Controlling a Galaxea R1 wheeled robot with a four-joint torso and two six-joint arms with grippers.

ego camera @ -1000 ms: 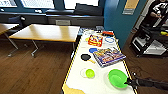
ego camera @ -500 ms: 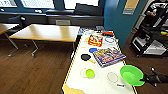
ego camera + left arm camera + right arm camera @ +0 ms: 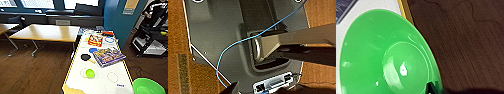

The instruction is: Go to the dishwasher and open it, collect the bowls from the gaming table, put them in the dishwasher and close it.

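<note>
Two light, stiff, slippery plastic bowls: big green bowl [image 3: 389, 57] is held at the counter [image 3: 100, 80] edge, best pinched by its rim; small bowl [image 3: 90, 73] sits mid-counter. Tool state: right gripper holding the big green bowl.

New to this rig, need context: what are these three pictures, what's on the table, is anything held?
This is a wheeled robot with two arms. The head view looks down on the white-topped gaming table. On it lie a small yellow-green bowl, a black paddle, a colourful box and a red box. The big green bowl is held at the table's near right corner. The right wrist view looks into that bowl; the right gripper holds it by the rim. The left wrist view shows the robot's own body over wooden floor.
</note>
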